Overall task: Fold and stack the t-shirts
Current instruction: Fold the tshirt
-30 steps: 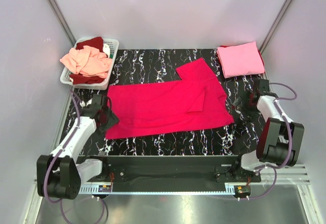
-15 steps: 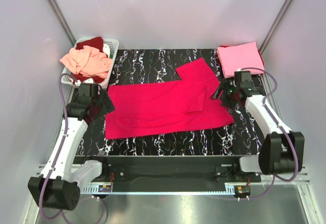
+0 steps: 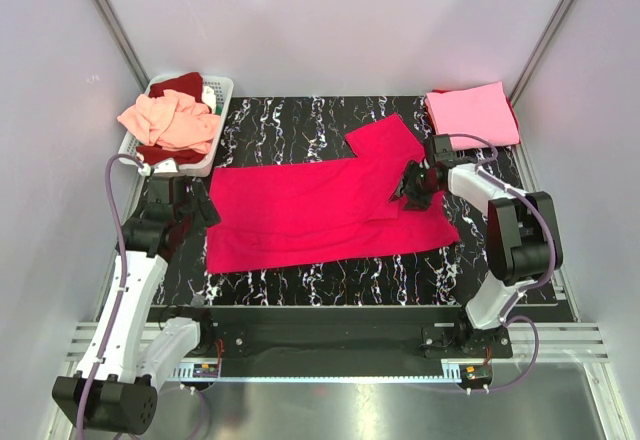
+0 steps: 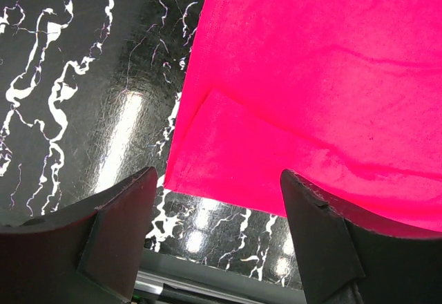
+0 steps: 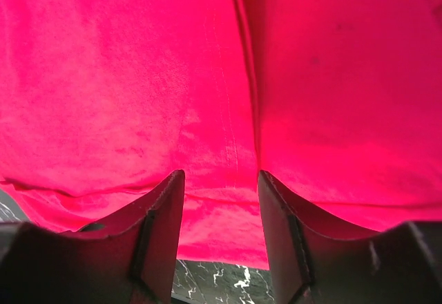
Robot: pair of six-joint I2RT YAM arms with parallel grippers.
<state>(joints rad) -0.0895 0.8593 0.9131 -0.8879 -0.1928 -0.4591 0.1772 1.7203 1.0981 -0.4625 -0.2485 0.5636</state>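
The crimson-red t-shirt [image 3: 320, 210] lies spread flat on the black marbled table [image 3: 300, 120], one sleeve folded inward. It fills the right wrist view [image 5: 207, 76] and shows in the left wrist view [image 4: 318, 90]. My left gripper [image 3: 203, 207] is open, just off the shirt's left edge. My right gripper [image 3: 408, 182] is open over the shirt's right part, near the folded sleeve, holding nothing. A folded light pink t-shirt [image 3: 472, 115] lies at the back right. A peach t-shirt [image 3: 170, 120] and a dark maroon one [image 3: 178, 84] sit in the basket.
The white slotted basket [image 3: 216, 118] stands at the back left corner of the table. The table's near edge [image 4: 207, 276] shows in the left wrist view. Grey enclosure walls close in the sides and back.
The right arm has swung from the table's right side over the red shirt. The left gripper still sits at its left edge, the right now over its right part. The shirt has not moved.
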